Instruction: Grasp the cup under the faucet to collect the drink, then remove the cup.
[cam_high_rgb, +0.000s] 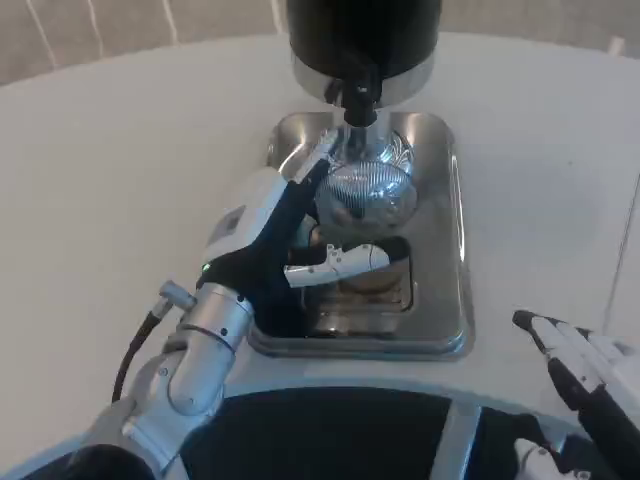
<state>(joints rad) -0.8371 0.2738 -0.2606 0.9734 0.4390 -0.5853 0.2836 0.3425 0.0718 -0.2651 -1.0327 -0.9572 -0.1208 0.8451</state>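
A clear ribbed cup (367, 187) is held above the silver drip tray (440, 300), directly below the black faucet (358, 98) of the dark dispenser (362, 30). My left hand (285, 235) reaches in from the lower left and grips the cup. One finger lies along the cup's left side and the thumb (340, 262) crosses in front of its base. The hand hides the lower part of the cup. I cannot tell whether liquid is flowing. My right hand (575, 365) hovers at the right near the table's edge, fingers stretched out and holding nothing.
The tray's raised rim lies below the cup and a drain grate (365, 300) sits at its front. The white table (120, 200) spreads out to the left and right of the tray. A dark curved edge (330, 430) runs along the near side.
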